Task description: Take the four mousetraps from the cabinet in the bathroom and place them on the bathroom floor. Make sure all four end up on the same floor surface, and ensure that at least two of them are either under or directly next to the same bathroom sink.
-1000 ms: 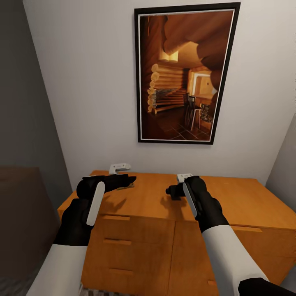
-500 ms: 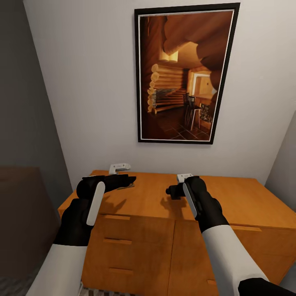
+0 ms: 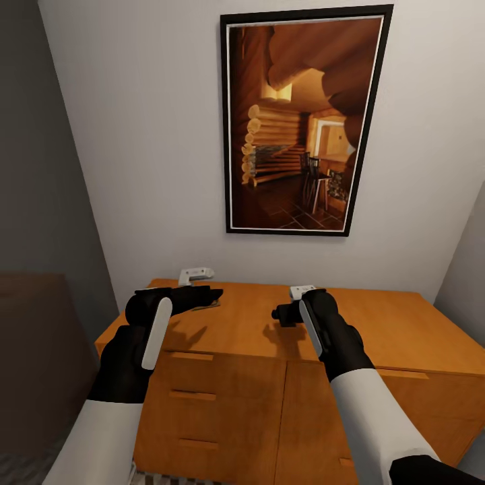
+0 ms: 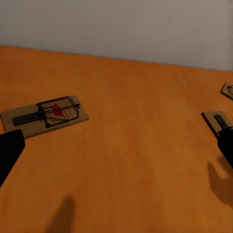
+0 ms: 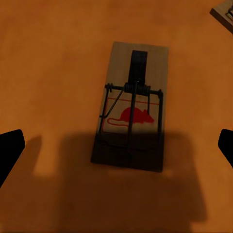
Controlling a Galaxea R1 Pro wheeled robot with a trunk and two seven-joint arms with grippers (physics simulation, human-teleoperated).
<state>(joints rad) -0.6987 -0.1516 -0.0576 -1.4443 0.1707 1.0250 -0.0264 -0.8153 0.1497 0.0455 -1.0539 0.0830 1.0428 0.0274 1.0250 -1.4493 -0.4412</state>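
Three mousetraps lie on the orange-brown cabinet top [image 3: 377, 337]. In the left wrist view, one mousetrap [image 4: 46, 115] lies flat near the wall, a second mousetrap [image 4: 215, 118] peeks out beside one finger, and a third mousetrap [image 4: 227, 90] is cut by the frame edge. My left gripper [image 3: 210, 294] hovers open above the top, with nothing between its fingers [image 4: 9, 151]. My right gripper [image 3: 278, 313] hangs open straight over a mousetrap [image 5: 131, 119] with a red mouse mark, its fingers [image 5: 225, 144] wide on either side. The corner of another mousetrap [image 5: 224, 12] shows close by.
The cabinet has drawer fronts [image 3: 222, 397] facing me and stands against a white wall with a framed cabin picture [image 3: 303, 121]. A dark panel [image 3: 34, 364] stands at the left. A strip of patterned floor [image 3: 20, 468] shows at the lower left.
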